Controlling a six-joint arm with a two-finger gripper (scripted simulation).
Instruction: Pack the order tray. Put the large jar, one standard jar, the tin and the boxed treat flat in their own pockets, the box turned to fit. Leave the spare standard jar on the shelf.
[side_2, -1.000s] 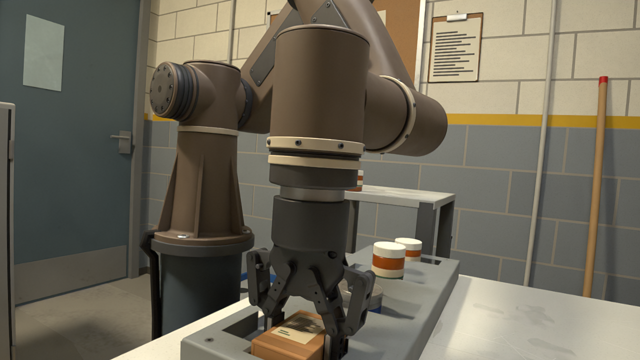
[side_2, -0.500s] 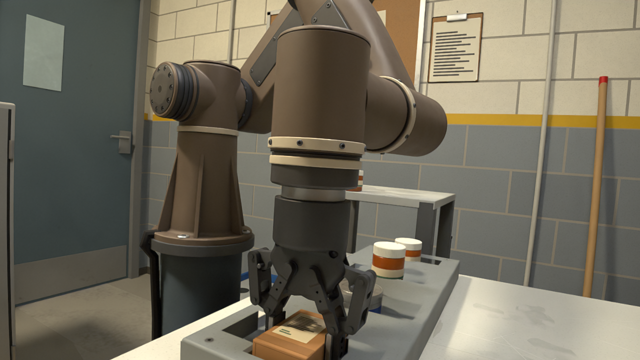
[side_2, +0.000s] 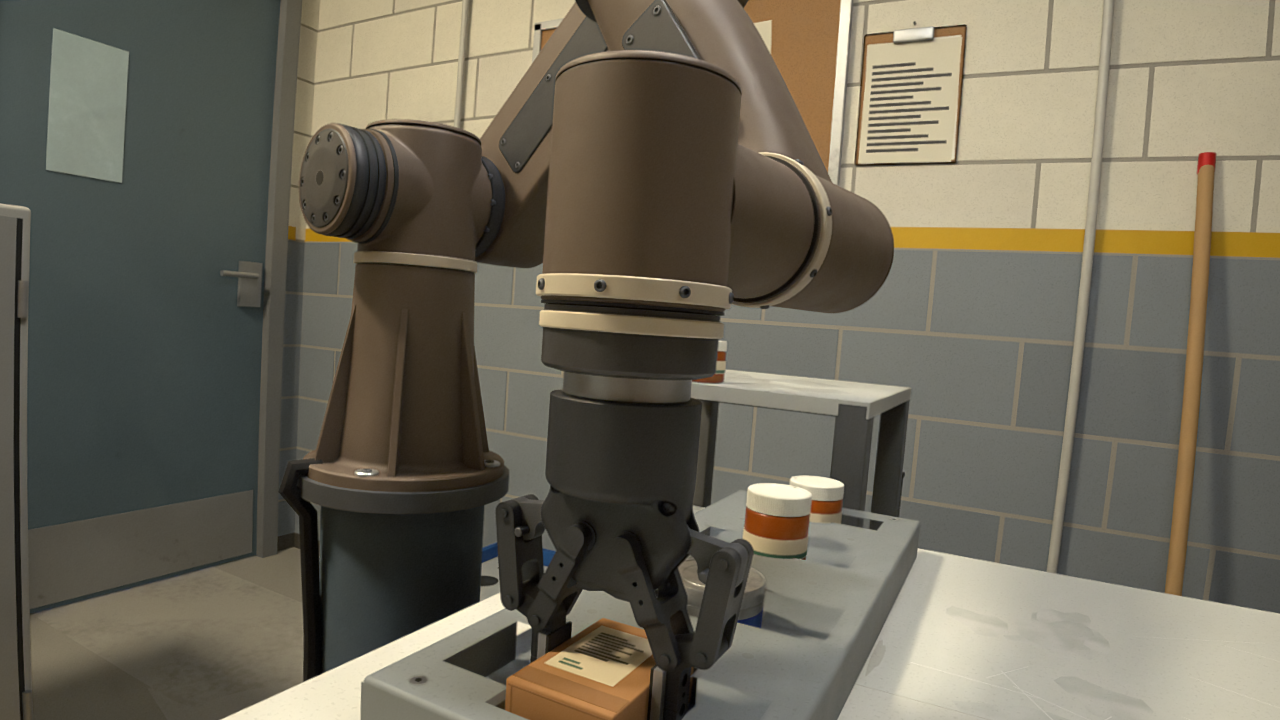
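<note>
The boxed treat [side_2: 586,676], a brown carton with a pale printed label on top, sits high, over the nearest pocket and its near rim of the grey order tray [side_2: 716,618], and my gripper [side_2: 609,663] is clamped around it from above. Further along the tray stand the large jar [side_2: 778,521] and, behind it, a standard jar [side_2: 820,499], both white-lidded with an orange band. The tin [side_2: 743,595] shows partly behind my fingers. The spare standard jar [side_2: 721,363] stands on the shelf, mostly hidden by my wrist.
The grey metal shelf [side_2: 806,394] stands behind the tray against the tiled wall, with the arm's base [side_2: 403,501] to its left. A wooden pole [side_2: 1190,376] leans on the wall at right. Open table surface [side_2: 1074,645] lies right of the tray.
</note>
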